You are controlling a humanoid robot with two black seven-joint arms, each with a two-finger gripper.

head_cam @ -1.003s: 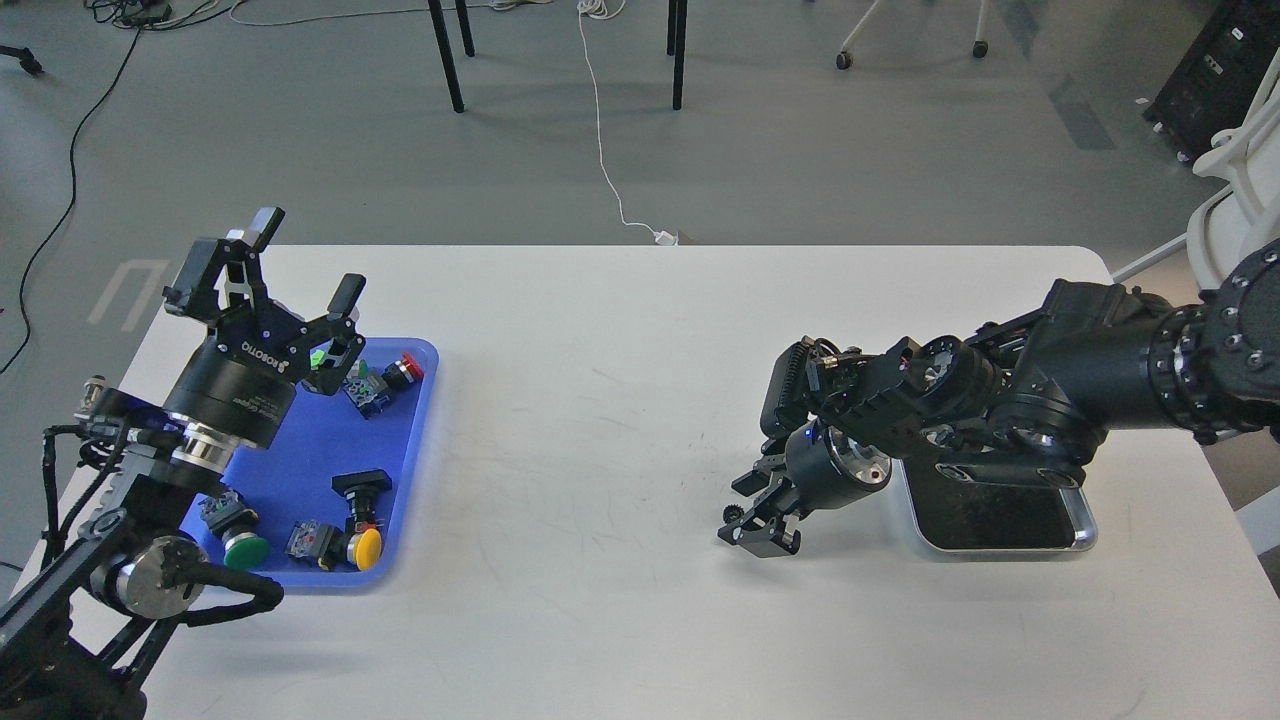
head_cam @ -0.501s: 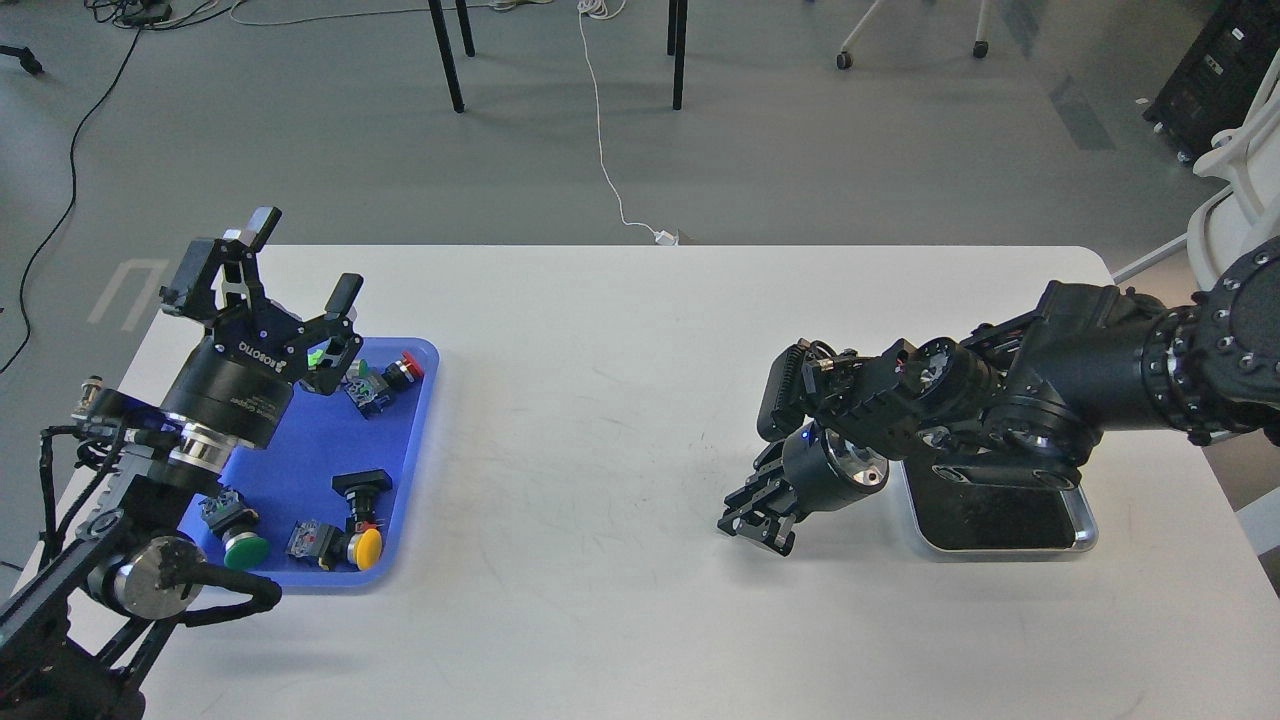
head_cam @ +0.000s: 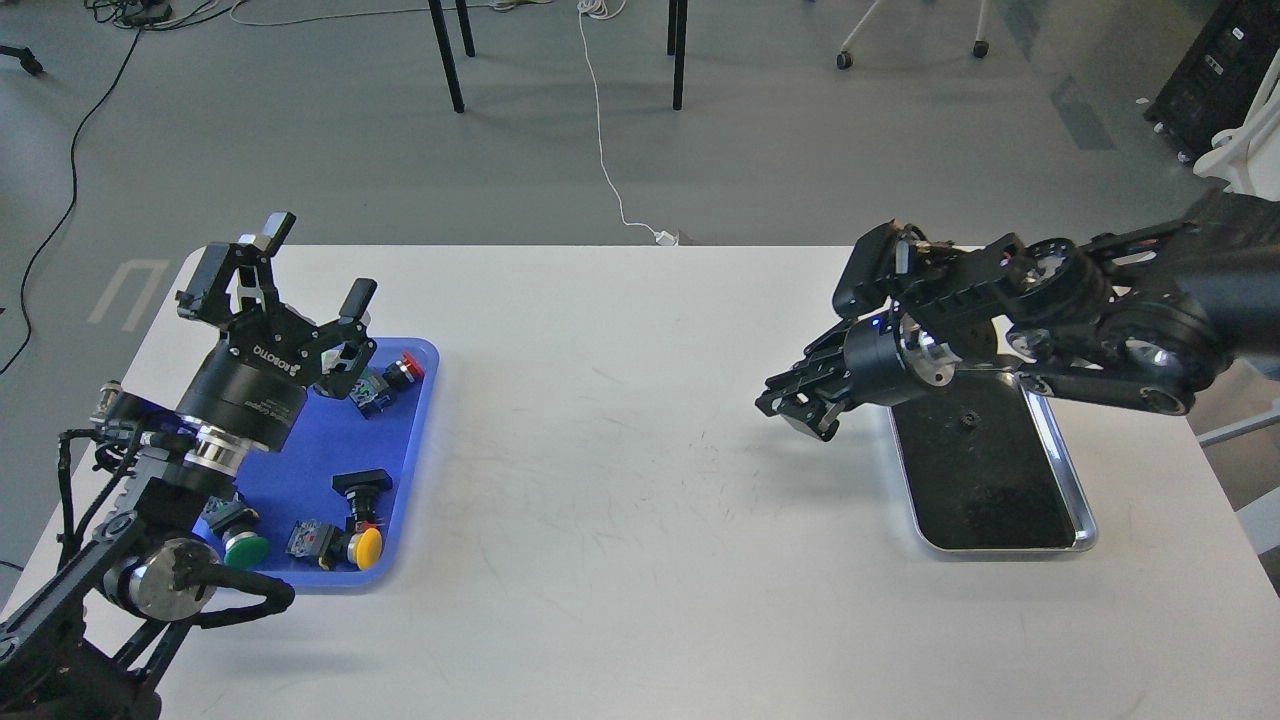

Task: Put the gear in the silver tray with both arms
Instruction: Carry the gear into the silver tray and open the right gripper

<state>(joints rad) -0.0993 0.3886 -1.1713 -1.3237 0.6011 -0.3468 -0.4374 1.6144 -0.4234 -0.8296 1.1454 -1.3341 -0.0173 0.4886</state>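
Left claw [head_cam: 283, 268]: stood spread wide and empty, raised over the far end of the blue tray [head_cam: 300, 470].
Blue tray contents: push-button parts, among them a green button [head_cam: 244, 549] and a yellow button [head_cam: 366, 546]; no gear could be told among them.
Right claw [head_cam: 795, 395]: hung above the bench [head_cam: 620, 480] just left of the silver tray [head_cam: 1075, 500]; drawn nearly shut, but too dark to tell whether it held anything.
Gear: a small dark piece [head_cam: 967, 420] lay on the silver tray's black floor, possibly the gear, right of the right claw.
Handling: probably small, stiff and light; best pinched across its rim.
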